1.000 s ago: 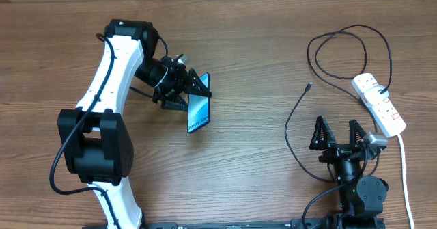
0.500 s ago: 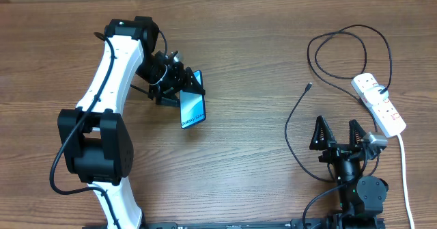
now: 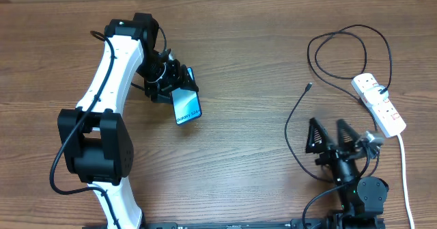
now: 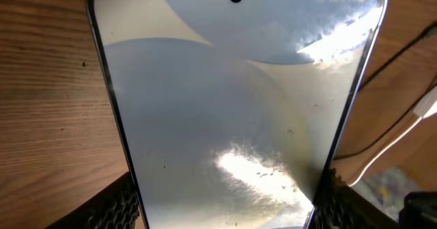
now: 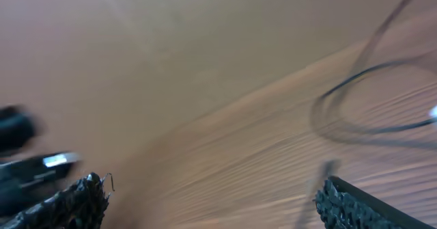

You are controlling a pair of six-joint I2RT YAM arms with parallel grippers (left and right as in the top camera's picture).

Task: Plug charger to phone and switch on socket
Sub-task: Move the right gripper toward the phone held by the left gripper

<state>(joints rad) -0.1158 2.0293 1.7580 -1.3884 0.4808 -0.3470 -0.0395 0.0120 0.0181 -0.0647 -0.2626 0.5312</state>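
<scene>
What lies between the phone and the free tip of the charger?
Nothing: in the overhead view, the stretch of table between the phone and the charger tip is bare wood.

The left arm (image 3: 113, 65) stretches forward, left gripper (image 3: 180, 89) clamped on the phone (image 3: 186, 107); the right arm (image 3: 360, 188) sits folded low, right gripper (image 3: 328, 128) spread wide.

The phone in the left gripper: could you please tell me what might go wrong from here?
1. The left gripper holds the phone by its long sides only, so it might slip or twist.
2. The cable tip lies far from the phone, and the open right gripper holds nothing yet.
3. The cable loops by the power strip; pulling might drag it.
</scene>
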